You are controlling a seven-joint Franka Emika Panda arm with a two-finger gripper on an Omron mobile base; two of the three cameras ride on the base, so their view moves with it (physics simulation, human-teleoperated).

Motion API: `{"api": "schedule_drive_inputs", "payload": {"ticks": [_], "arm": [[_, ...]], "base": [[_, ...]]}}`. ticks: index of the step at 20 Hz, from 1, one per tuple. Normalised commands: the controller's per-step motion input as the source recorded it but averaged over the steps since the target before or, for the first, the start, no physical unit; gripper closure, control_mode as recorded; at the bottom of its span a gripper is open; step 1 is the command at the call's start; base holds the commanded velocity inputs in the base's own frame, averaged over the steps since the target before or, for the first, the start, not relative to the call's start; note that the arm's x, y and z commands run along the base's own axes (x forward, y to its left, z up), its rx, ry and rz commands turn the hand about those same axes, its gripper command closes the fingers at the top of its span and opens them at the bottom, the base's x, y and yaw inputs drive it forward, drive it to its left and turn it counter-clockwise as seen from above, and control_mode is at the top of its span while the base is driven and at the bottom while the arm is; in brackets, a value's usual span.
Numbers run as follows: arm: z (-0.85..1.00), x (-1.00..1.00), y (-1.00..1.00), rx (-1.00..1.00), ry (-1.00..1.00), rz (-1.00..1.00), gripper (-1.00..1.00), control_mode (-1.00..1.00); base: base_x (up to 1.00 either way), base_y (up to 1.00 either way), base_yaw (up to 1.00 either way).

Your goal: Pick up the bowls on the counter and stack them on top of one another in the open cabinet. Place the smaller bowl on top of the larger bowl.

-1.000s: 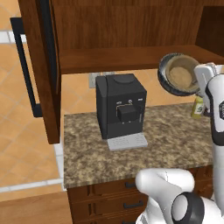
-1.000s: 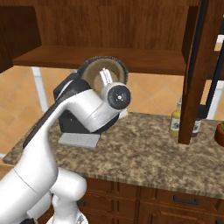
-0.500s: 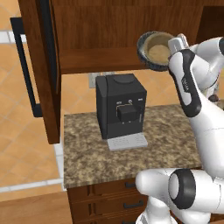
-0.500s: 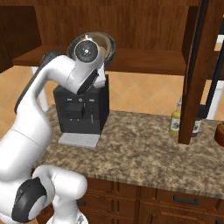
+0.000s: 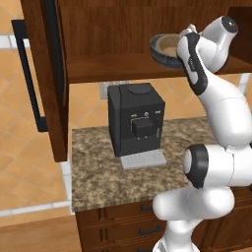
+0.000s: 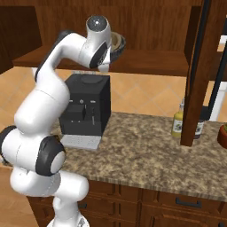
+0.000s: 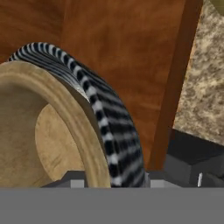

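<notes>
The bowl (image 7: 52, 131) is held over the shelf (image 5: 118, 66), at 12 o'clock from the coffee machine (image 5: 135, 120). Jaw state cannot be told. Judged rigid, light, slippery; rim grip advised.

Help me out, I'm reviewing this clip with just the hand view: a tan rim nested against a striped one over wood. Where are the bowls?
Observer: In the left base view the larger bowl sits at the cabinet shelf, tilted, the arm's wrist against it.
Operator: Anything under it?
Observer: A black coffee machine stands on the counter below the shelf.
Operator: Other clutter on the counter?
Observer: The right base view shows bottles beside the open cabinet door.
Operator: Is the hand shut?
Observer: Cannot tell; the fingers are hidden.
</notes>
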Motion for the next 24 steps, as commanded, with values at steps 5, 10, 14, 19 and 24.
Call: {"api": "schedule_drive_inputs", "payload": {"ticks": [5, 10, 14, 19, 24], "arm": [[-0.59, 0.77, 0.01, 0.0, 0.04, -0.05, 1.0, -1.0], [-0.53, 0.41, 0.0, 0.0, -0.03, -0.03, -1.0, -1.0], [-0.45, 0.08, 0.0, 0.0, -0.09, -0.02, -1.0, -1.0], [-0.07, -0.76, -0.13, 0.03, -0.21, -0.04, -1.0, -1.0], [-0.1, -1.0, -0.12, 0.07, -0.09, -0.02, -1.0, -1.0]], "base": [[0.0, 0.0, 0.0], [0.0, 0.0, 0.0], [0.0, 0.0, 0.0], [0.0, 0.0, 0.0], [0.0, 0.0, 0.0]]}}
